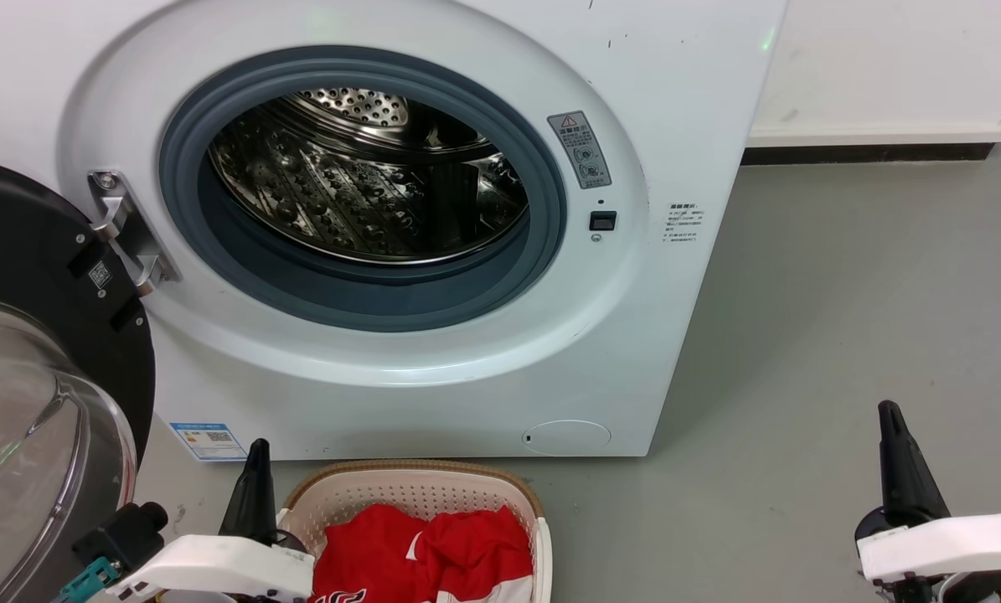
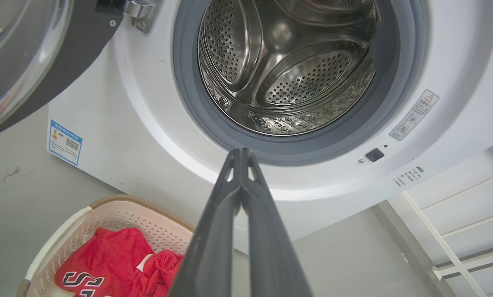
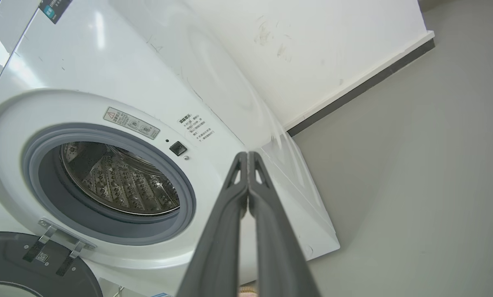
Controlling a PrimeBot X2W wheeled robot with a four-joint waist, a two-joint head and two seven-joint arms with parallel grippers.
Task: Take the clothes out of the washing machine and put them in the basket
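The white washing machine stands in front of me with its door swung open to the left; its steel drum holds nothing that I can see. On the floor below sits the cream basket, and the red clothes lie inside it, black-and-white lettering showing on one. Just left of the basket my left gripper is shut with nothing in it. My right gripper is shut too, off to the right above bare floor. Both pairs of fingertips touch in the wrist views.
The bulging glass door hangs close to my left arm. A white wall with a dark skirting strip runs behind the machine on the right. Grey floor stretches right of the machine.
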